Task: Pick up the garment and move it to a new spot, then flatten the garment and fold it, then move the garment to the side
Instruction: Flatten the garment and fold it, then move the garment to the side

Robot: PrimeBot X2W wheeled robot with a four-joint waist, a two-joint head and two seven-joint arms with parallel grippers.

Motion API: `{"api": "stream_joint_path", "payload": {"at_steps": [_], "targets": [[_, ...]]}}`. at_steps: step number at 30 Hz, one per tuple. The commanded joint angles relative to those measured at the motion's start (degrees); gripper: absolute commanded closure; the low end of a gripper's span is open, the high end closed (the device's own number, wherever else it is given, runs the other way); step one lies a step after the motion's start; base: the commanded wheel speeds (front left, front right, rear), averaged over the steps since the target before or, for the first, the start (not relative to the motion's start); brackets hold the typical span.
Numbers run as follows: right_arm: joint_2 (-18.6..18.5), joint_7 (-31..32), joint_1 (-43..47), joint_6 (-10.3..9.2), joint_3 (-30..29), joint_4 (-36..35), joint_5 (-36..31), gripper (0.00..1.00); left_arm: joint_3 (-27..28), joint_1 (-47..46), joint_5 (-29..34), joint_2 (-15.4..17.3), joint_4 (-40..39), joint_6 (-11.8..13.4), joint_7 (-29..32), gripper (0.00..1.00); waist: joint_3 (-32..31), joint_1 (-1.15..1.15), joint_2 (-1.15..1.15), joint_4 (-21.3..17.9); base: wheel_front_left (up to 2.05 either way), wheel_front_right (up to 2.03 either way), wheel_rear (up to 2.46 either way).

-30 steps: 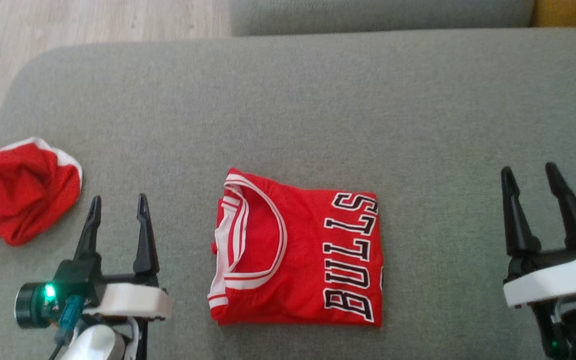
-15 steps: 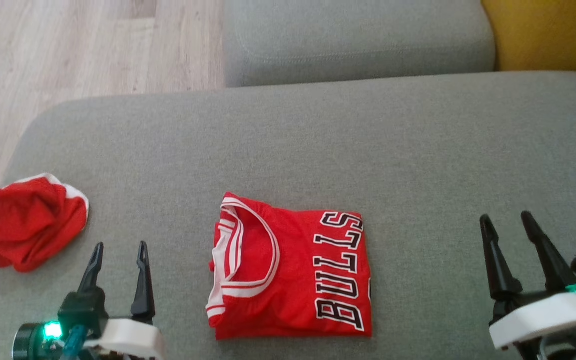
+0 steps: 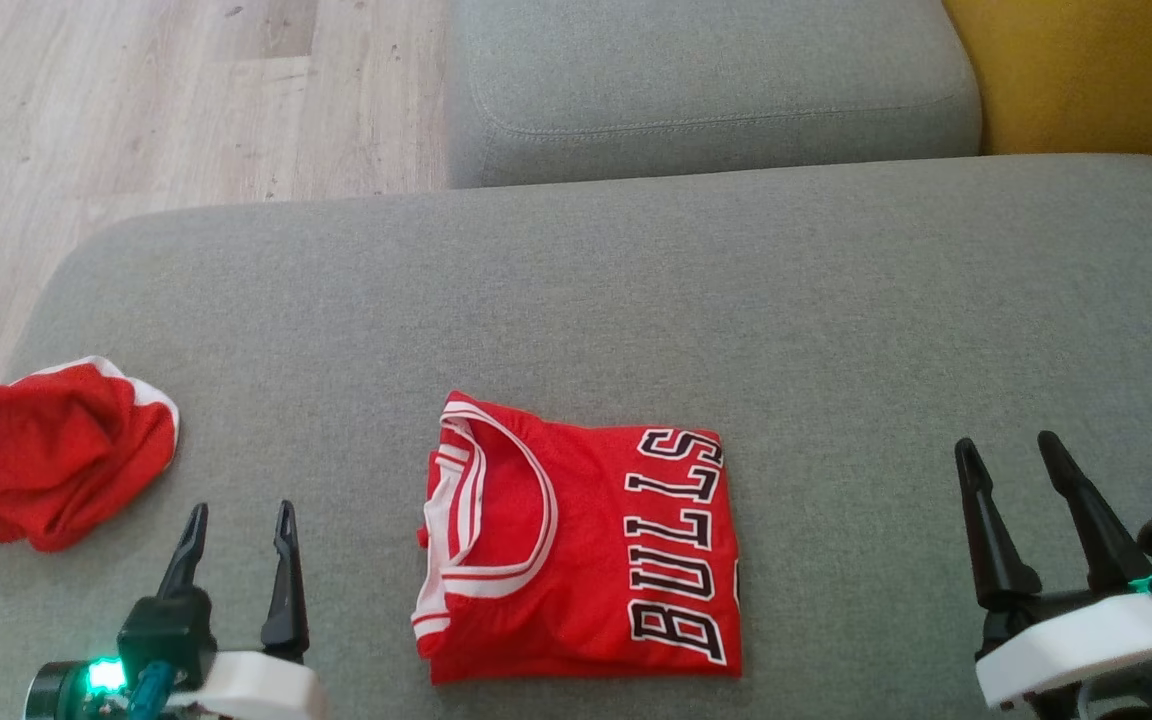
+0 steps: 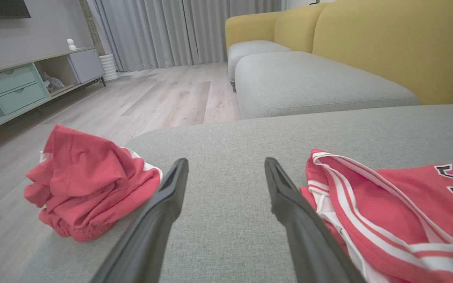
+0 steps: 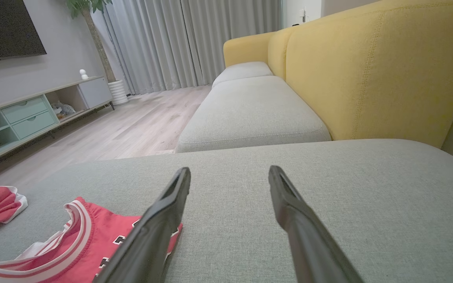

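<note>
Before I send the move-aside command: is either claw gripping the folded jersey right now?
No, the folded jersey lies on the grey cushion between the open left claw and open right claw, touching neither.

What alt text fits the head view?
A folded red Bulls jersey lies on a grey fabric sofa cushion between the open left end effector and open right end effector. A crumpled red cloth sits far left.

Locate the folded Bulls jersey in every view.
Head view: folded jersey, bottom centre.
Left wrist view: lower right corner.
Right wrist view: lower left corner.
Shared landmark: the crumpled red garment, lying to its left in all three.
</note>
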Motion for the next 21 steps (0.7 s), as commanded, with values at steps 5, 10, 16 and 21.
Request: {"api": "stream_joint_path", "payload": {"at_steps": [5, 10, 16, 21], "targets": [[-0.54, 0.26, -1.84, -0.04, 1.33, -2.55, -0.49, 0.00, 2.29, -2.30, -0.30, 1.88, -1.56, 0.64, -0.08, 0.00, 0.06, 0.00, 0.00, -0.12, 0.00, 0.00, 0.00], [-0.55, 0.40, -2.03, -0.04, 1.32, -2.76, -0.52, 0.00, 2.23, -2.43, -0.42, 1.90, -1.59, 0.63, -0.15, 0.00, 0.26, 0.00, 0.00, -0.15, 0.00, 0.00, 0.00], [-0.51, 0.60, -2.25, -0.04, 0.76, -2.58, -0.65, 0.00, 2.11, -3.04, -0.30, 1.90, -1.78, 0.62, -0.35, 0.00, 0.52, 0.00, 0.00, 0.37, 0.00, 0.00, 0.00], [-1.08, 1.75, -2.33, -0.04, 1.45, 0.87, 0.02, 0.00, 1.31, -5.44, 0.52, 1.60, -2.31, -0.03, -0.32, 0.00, 1.84, 0.00, 0.00, 2.76, 0.00, 0.00, 0.00]]}}
